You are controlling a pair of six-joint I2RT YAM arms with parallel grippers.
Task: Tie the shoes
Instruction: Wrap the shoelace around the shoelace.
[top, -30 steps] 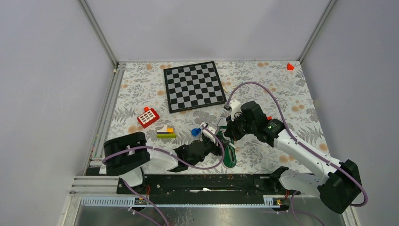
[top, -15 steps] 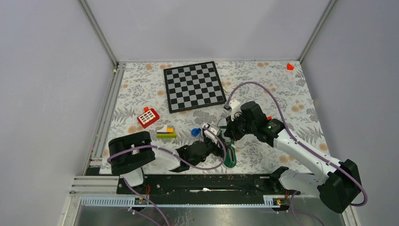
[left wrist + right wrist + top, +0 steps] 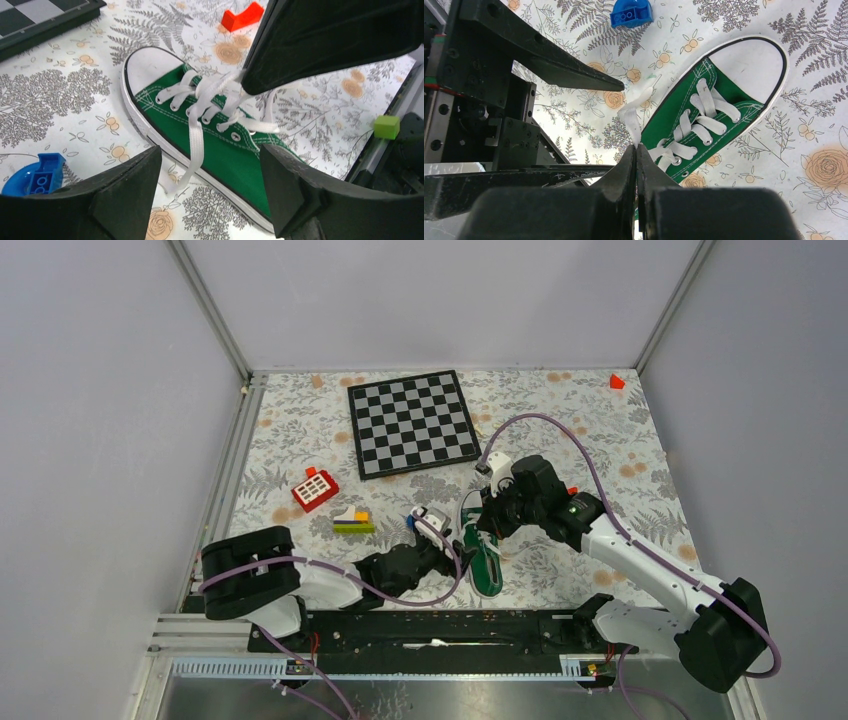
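A small green sneaker (image 3: 227, 150) with a white toe cap (image 3: 150, 70) lies on the floral table, also visible in the top view as the sneaker (image 3: 487, 565). My right gripper (image 3: 636, 150) is shut on a white lace (image 3: 630, 120) just above the eyelets, and the lace rises to its tips. In the left wrist view my left gripper (image 3: 210, 192) stands open beside the shoe's near side. Another loose lace (image 3: 195, 145) hangs over the sole between its fingers, untouched. From above, the left gripper (image 3: 460, 548) sits just left of the shoe, and the right gripper (image 3: 487, 530) is over its lacing.
A chessboard (image 3: 413, 423) lies at the back centre. A red toy (image 3: 314, 489) and stacked bricks (image 3: 353, 521) sit to the left of the shoe. A blue brick (image 3: 37, 175) is close to the left gripper. A red block (image 3: 616, 381) rests in the far right corner.
My left gripper has spread its jaws wider and drawn back a little to the left of the shoe. The right gripper has stayed shut on the lace in the same place.
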